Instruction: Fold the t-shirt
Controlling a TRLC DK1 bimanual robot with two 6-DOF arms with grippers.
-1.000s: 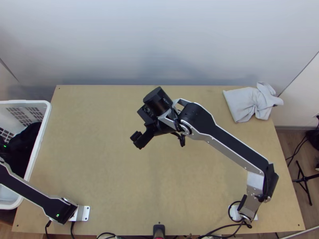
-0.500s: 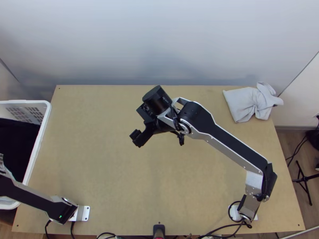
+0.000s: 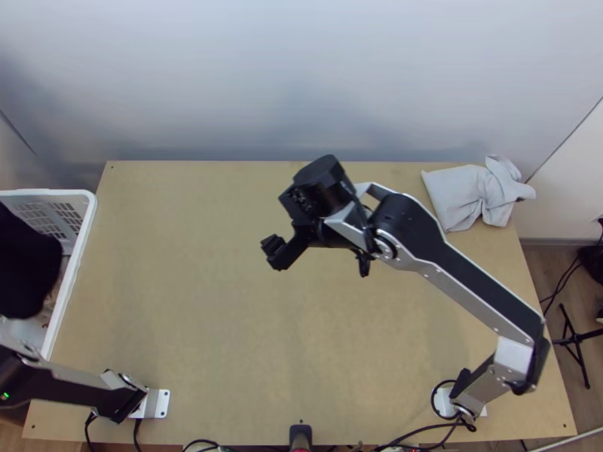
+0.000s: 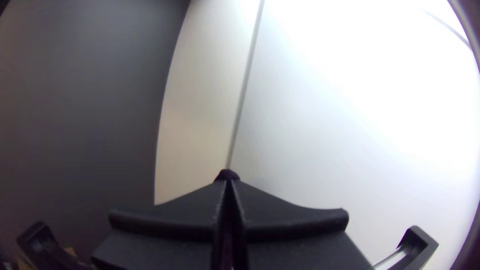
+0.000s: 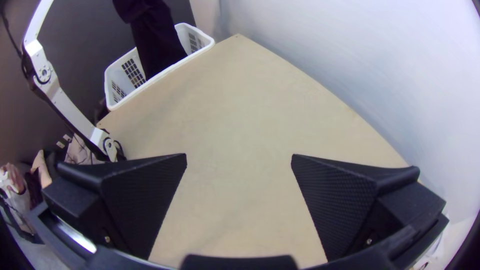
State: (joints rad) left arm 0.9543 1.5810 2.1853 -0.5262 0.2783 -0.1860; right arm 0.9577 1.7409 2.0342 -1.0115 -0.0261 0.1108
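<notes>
Partly cropped, dark cloth point(image 3: 26, 264) hangs gripped in the left hand point(image 4: 228, 183); the right hand point(image 3: 274, 251) gapes.

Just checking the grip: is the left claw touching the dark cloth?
Touching: the left wrist view shows the dark cloth pinched in the left claw, a bit poking out past its tips.

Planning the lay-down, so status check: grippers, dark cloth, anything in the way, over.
Left gripper shut on dark cloth, which hangs down into basket. Right gripper open, empty, above table. Possible obstruction: pale cloth, far right corner.
</notes>
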